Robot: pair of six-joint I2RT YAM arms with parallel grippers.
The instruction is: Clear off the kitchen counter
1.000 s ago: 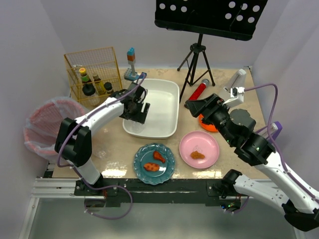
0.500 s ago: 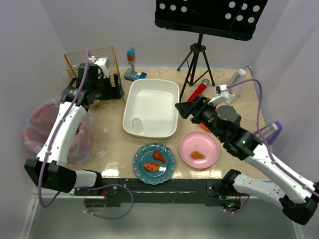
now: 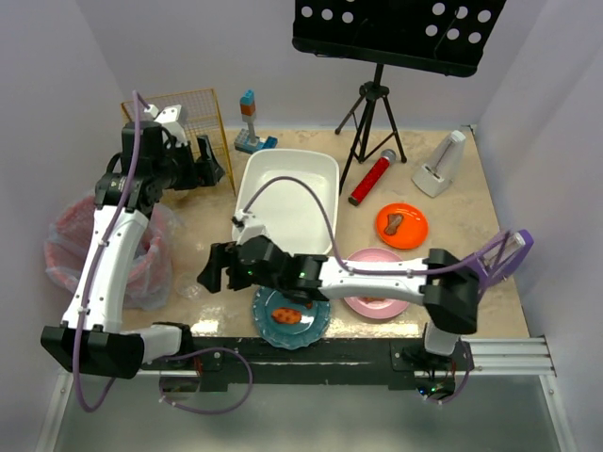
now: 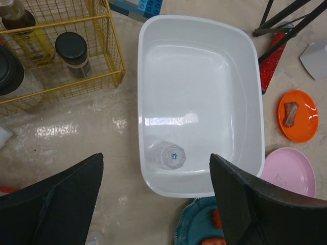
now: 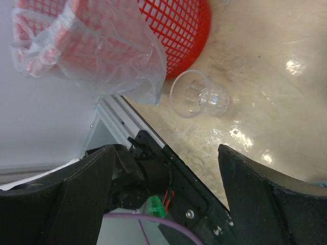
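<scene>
The kitchen counter (image 3: pixel 452 250) is a beige stone-look top. A clear cup (image 5: pixel 199 95) stands upright on it near the front left, beside the red bin. My right gripper (image 3: pixel 209 273) reaches across to it and hangs open just short of it (image 5: pixel 163 150), nothing between the fingers. A white tub (image 4: pixel 199 102) holds a second clear cup (image 4: pixel 168 155) in its near corner. My left gripper (image 3: pixel 212 162) is raised high by the wire basket, open and empty (image 4: pixel 156 163), looking down on the tub.
A teal plate (image 3: pixel 290 313), a pink plate (image 3: pixel 382 282) and an orange plate (image 3: pixel 401 224) hold food bits. A yellow wire basket (image 3: pixel 174 132) with bottles stands back left. A bagged red bin (image 3: pixel 94 245) stands on the counter at the left. A red microphone (image 3: pixel 372 177) and tripod stand behind.
My right arm swung from the right side across the front to the cup near the bin. My left arm lifted out of the tub, leaving a cup inside, and rose by the basket.
</scene>
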